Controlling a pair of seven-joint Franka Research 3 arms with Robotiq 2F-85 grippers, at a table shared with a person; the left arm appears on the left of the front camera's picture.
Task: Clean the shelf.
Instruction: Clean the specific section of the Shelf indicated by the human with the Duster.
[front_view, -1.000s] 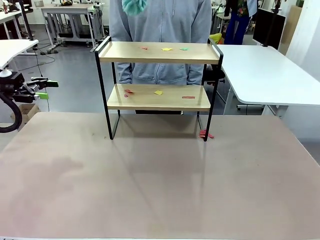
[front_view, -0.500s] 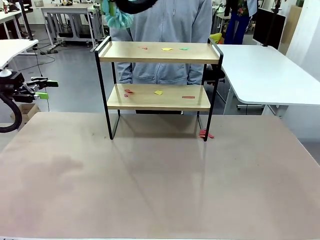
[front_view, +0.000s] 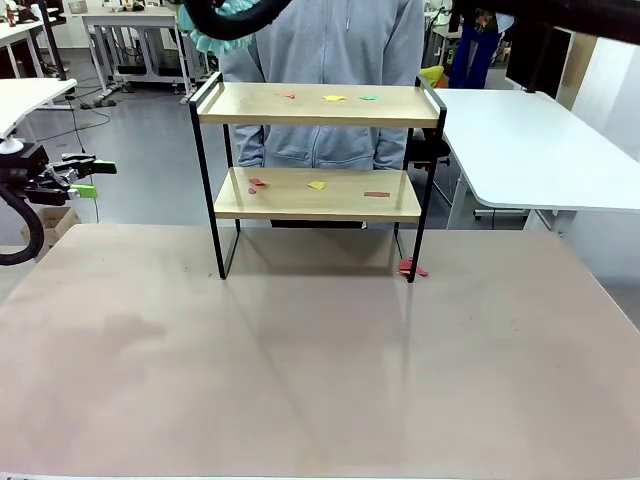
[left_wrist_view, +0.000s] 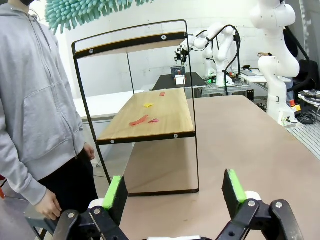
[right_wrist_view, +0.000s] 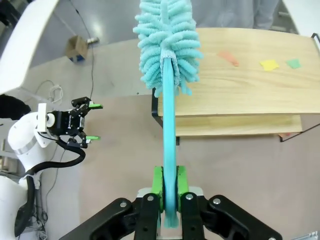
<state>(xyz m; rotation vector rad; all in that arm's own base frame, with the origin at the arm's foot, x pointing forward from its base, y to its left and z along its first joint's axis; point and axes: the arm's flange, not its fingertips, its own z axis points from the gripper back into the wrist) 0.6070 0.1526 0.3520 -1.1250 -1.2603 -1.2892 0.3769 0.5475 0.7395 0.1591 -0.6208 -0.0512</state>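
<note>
Colours we see
We see a shelf (front_view: 316, 105) of light wood with a thin black frame, red, yellow and green paper bits (front_view: 333, 98) on it, a teal duster (right_wrist_view: 167, 45), and a grey hoodie (front_view: 320, 40).

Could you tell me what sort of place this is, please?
Likely a robotics lab or workshop: white work tables on a bare grey floor, and the right gripper holding a duster.
</note>
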